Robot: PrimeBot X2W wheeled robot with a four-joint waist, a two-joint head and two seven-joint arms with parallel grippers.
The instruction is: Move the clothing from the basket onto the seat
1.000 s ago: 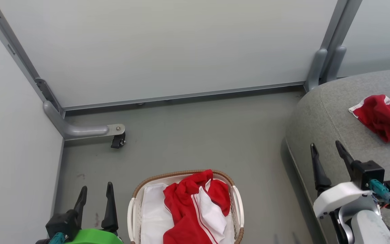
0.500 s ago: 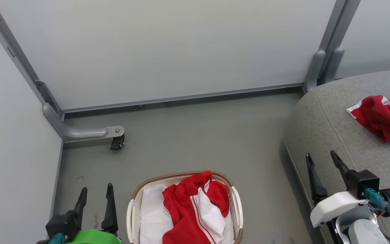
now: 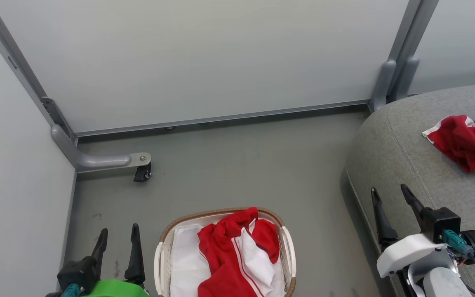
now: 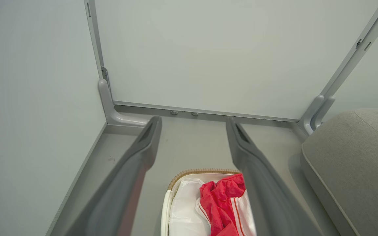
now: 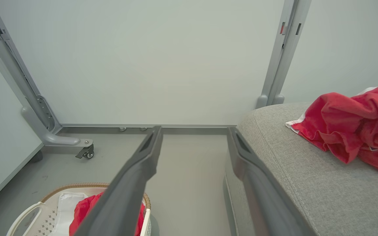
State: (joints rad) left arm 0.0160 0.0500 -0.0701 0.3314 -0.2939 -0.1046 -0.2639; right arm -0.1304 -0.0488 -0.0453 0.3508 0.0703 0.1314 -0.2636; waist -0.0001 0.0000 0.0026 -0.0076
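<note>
Clothing was split between two spots when we looked: one red piece with white stripes (image 3: 225, 255) sat heaped in the basket (image 3: 204, 213) on the floor (image 3: 241, 165), on top of the white liner (image 3: 186, 264). We saw another red piece (image 3: 464, 142) lying crumpled on the grey seat (image 3: 390, 140) off to our right. Our left gripper (image 3: 119, 228) hung just left of the basket, fingers spread wide with nothing between them. Our right gripper (image 3: 388, 188) was the same deal, wide open and empty, by the seat's rounded edge and well apart from the red piece up there.
</note>
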